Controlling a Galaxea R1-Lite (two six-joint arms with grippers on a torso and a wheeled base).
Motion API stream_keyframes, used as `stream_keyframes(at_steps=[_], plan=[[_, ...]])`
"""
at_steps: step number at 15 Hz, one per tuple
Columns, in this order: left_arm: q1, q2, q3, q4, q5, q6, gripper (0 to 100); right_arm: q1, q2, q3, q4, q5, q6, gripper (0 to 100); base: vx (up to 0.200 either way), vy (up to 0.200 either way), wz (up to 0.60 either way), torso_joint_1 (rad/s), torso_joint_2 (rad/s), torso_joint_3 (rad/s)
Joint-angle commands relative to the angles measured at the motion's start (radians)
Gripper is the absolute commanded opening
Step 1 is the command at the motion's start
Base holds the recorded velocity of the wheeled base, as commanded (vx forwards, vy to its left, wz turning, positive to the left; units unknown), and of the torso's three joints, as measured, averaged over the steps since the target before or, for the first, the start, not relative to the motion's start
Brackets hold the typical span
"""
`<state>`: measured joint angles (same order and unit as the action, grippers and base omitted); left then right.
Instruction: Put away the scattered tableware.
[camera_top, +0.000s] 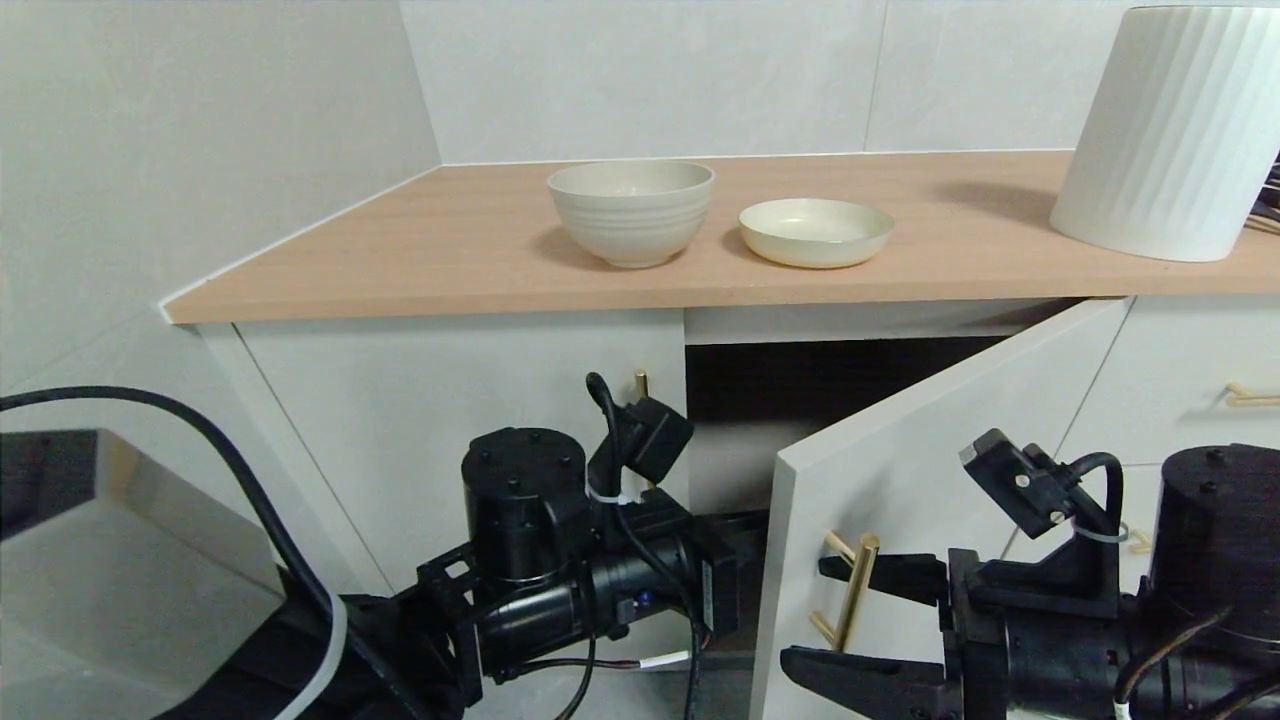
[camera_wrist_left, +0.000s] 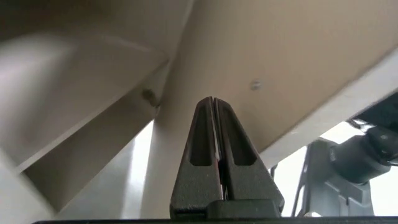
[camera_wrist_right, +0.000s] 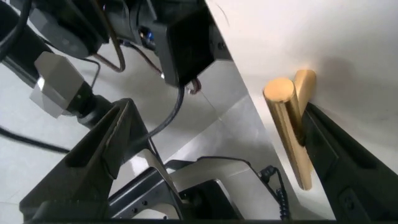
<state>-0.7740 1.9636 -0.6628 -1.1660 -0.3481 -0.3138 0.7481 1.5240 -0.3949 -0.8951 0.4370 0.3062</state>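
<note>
Bowl: cream, deep, faint ribbed bands under the rim, upright. It stands toward the left end of the bench, about midway between the back and front edges.
Dish: pale cream, shallow, glossy inside. It sits just beside the bowl on the side away from the wall corner, not touching it.
Ribbed white container: at the bench's right end, well apart from the dish.

You have bare wood from the bowl to the left corner, and more between the dish and the container.

Under the front edge, the cupboard door stands swung outward, with a dark opening beside it.

Your right pincer is spread wide, one finger on each side of the door's brass handle. Whether either finger touches the bar, you cannot tell.

Your left pincer is closed, its fingers pressed together and holding nothing, close under pale cupboard panels.
</note>
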Motion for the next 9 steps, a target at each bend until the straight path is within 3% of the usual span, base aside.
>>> stream_keyframes(at_steps=[1, 6, 9], plan=[[-0.010, 0.043, -0.003, -0.017, 0.000, -0.004, 0, -0.019, -0.010, 0.004, 0.002, -0.027, -0.006, 100, 0.000, 0.000, 0.00, 0.000, 0.00, 0.000], [-0.021, 0.040, -0.018, -0.024, 0.003, -0.005, 0, -0.101, -0.048, 0.002, 0.015, -0.044, -0.056, 100, 0.000, 0.000, 0.00, 0.000, 0.00, 0.000], [-0.021, 0.043, -0.031, -0.024, 0.027, -0.005, 0, -0.179, -0.140, 0.024, 0.162, -0.058, -0.056, 100, 0.000, 0.000, 0.00, 0.000, 0.00, 0.000]])
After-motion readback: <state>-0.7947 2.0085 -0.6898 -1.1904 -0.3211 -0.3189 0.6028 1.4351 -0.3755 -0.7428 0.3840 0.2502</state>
